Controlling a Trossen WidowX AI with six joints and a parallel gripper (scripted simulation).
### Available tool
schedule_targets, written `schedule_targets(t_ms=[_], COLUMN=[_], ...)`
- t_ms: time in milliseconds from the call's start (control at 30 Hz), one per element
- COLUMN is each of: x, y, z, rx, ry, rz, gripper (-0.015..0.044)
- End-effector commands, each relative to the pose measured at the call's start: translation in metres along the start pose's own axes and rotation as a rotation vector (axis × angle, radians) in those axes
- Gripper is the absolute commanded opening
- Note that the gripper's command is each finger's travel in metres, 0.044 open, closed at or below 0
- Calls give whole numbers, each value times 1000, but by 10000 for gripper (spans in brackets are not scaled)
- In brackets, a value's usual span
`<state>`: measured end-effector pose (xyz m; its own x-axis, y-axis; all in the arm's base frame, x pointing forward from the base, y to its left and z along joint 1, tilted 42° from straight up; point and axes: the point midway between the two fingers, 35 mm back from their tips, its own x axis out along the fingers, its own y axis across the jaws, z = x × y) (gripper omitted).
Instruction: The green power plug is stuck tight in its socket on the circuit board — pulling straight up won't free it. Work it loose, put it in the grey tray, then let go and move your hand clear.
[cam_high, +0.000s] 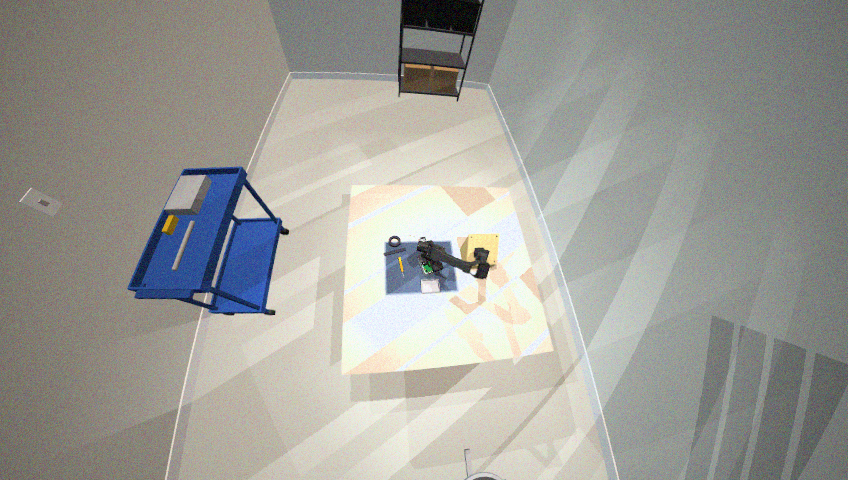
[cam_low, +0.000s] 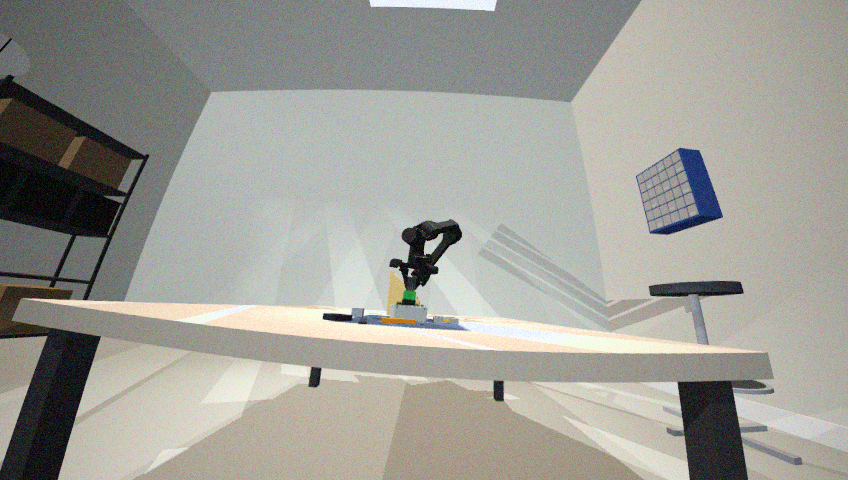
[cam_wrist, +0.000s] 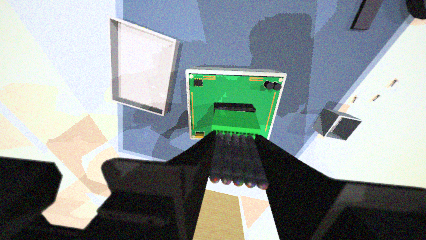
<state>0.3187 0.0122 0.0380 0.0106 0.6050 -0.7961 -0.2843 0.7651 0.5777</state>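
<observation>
Pale, speckled walls and streaky light surround us, and on the big pale tabletop (cam_high: 380, 339) (cam_low: 535, 358) lies a flat blue mat (cam_high: 410, 279) (cam_wrist: 220, 30). On it sits a boxy, light-walled housing (cam_low: 401, 313) (cam_wrist: 188, 107) framing a glossy green circuit board (cam_wrist: 202, 97), with the thin-walled grey tray (cam_high: 430, 286) (cam_wrist: 145, 70) just beside. And the black gripper (cam_high: 423, 249) (cam_low: 410, 289) (cam_wrist: 235, 137) is clamped on the green power plug (cam_low: 409, 295) (cam_wrist: 236, 121)! What a plug: a blocky, bright green body, wider than it is deep, dark ribbed cables (cam_wrist: 237, 160) running side by side from its top. It's over the board at the black socket (cam_low: 408, 301) (cam_wrist: 235, 107), socket end down, cable end up, its long side running across the wrist view.
</observation>
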Motion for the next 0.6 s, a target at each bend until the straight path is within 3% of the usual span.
schedule_targets(t_ms=[0, 367, 567], x=[-16, -39, -52], y=[3, -21, -19], z=[0, -1, -2], rx=[15, 11, 12], ry=[-31, -32, -32], rz=[-59, 198, 162], gripper=[0, 0, 0])
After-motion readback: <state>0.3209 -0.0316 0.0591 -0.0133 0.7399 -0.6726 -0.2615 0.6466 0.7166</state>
